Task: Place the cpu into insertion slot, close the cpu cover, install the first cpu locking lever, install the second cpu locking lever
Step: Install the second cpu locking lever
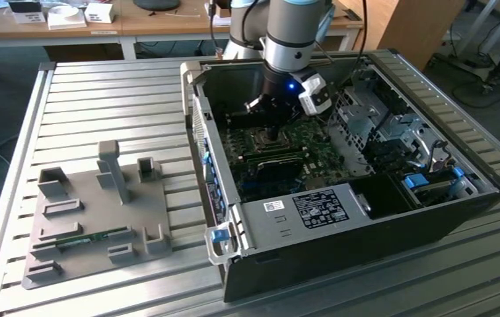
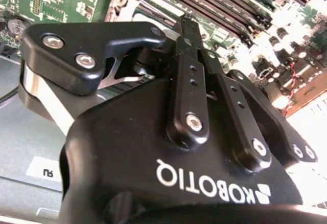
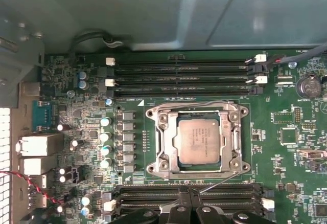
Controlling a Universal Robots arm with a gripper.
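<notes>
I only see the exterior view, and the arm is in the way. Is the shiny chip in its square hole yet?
Observer: Yes, in the first wrist view the cpu lies flat in the insertion slot.
Operator: Is the lid down?
Observer: The cpu cover lies flat around the chip.
Operator: Where's the gripper?
Observer: The gripper hangs beside the slot, near a thin wire lever slanting off the socket's corner.
</notes>
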